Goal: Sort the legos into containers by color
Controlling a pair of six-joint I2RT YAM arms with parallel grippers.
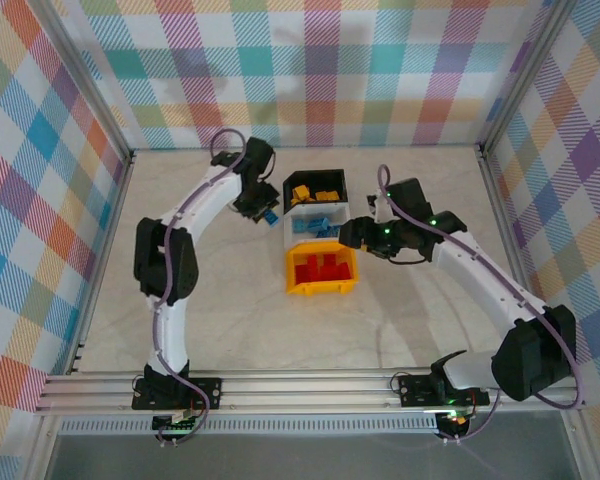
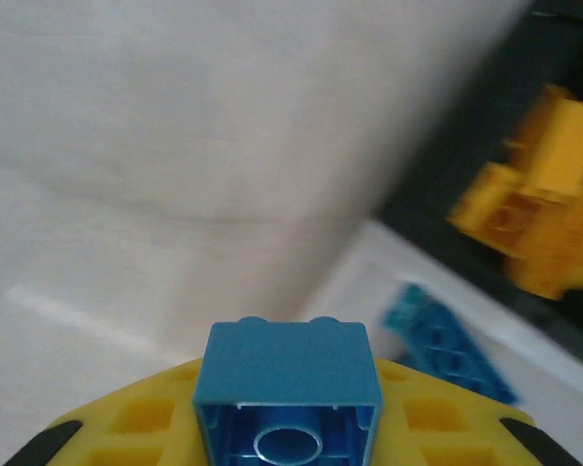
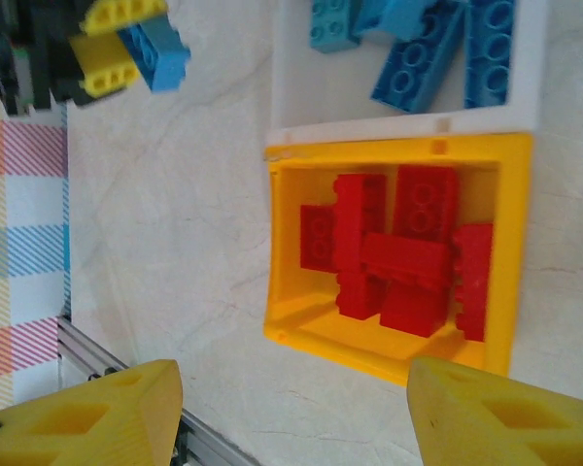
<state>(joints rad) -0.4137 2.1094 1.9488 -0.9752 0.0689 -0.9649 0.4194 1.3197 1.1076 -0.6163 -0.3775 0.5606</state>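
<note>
My left gripper [image 1: 266,212] is shut on a blue lego brick [image 2: 288,393], holding it just left of the white bin [image 1: 292,219]. Three joined bins stand mid-table. The black bin [image 1: 336,179] holds yellow-orange bricks [image 2: 539,209], the white bin [image 3: 403,124] holds blue bricks [image 3: 437,53], and the yellow-orange bin [image 3: 287,238] holds red bricks [image 3: 398,252]. In the right wrist view the held blue brick [image 3: 155,53] appears at the upper left. My right gripper [image 1: 348,236] hovers open just right of the bins, nothing between its fingers [image 3: 107,417].
An aluminium rail [image 1: 310,385] runs along the near table edge. Checkered walls [image 1: 310,70] enclose the back and sides. Bare pale tabletop [image 1: 230,320] lies left of and in front of the bins.
</note>
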